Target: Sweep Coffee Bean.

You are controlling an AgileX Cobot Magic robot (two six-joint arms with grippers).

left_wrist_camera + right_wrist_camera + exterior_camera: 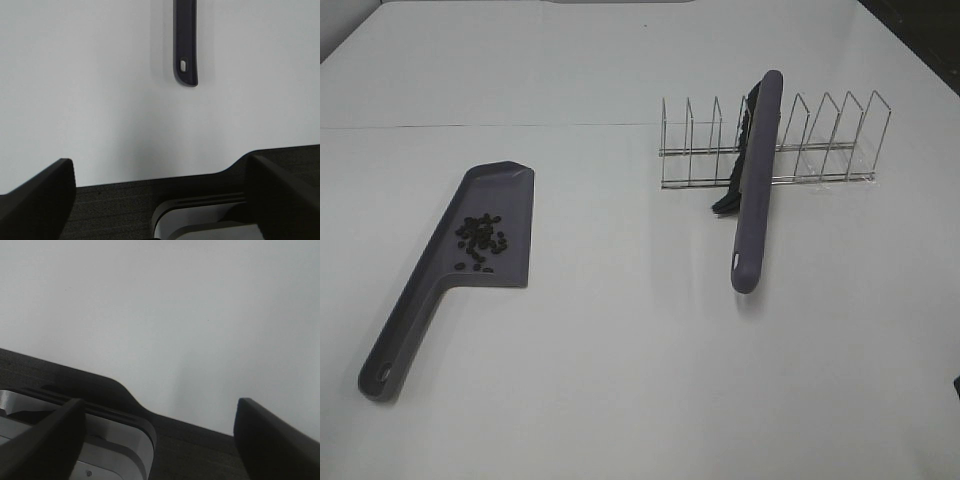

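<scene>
The coffee beans (480, 240) lie in a loose cluster on the flat blade of a purple dustpan (498, 205) at the left of the white table. Its handle (400, 340) points toward the front left. A purple brush (758, 180) leans in a wire rack (820, 150) at the right, bristles down, with its handle end raised above the table. Neither gripper shows in the high view. My left gripper (160, 200) is open and empty above the table's front edge. A purple handle end (185, 60) with a small hole lies ahead of it. My right gripper (160, 435) is open and empty.
The wire rack has several upright dividers and stands at the back right. A seam (470, 125) runs across the table behind the dustpan. Both wrist views show the dark front edge strip (115, 205) of the table under the fingers.
</scene>
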